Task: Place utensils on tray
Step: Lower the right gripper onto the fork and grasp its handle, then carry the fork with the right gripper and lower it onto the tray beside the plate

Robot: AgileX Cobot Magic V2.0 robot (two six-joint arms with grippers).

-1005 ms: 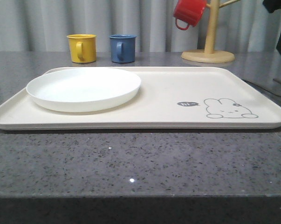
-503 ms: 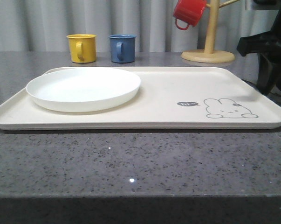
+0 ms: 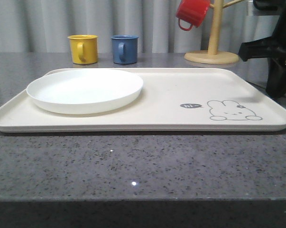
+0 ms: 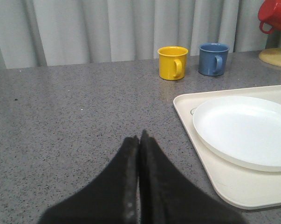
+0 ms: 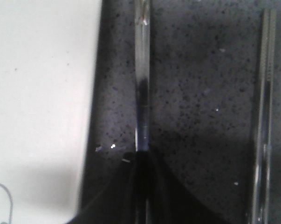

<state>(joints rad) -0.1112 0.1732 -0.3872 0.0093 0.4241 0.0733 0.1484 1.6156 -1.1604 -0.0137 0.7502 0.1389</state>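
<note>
Right gripper [image 5: 142, 161] is pinched on a slim steel handle [image 5: 141, 84] lying on the grey countertop [image 5: 201, 93], just beside the cream tray's [image 5: 42, 93] edge; which utensil it is cannot be told. Steel chopsticks [image 5: 263, 116] lie farther out on the counter. Left gripper [image 4: 139, 144] hovers over bare counter with its fingers together, empty, near the tray corner holding the white plate [image 3: 85, 89].

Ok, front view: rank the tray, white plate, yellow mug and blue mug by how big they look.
1. tray, largest.
2. white plate.
3. yellow mug and blue mug: they look alike in size, so I won't rank them. Both stand farther from the camera than the tray, so they appear smaller.
</note>
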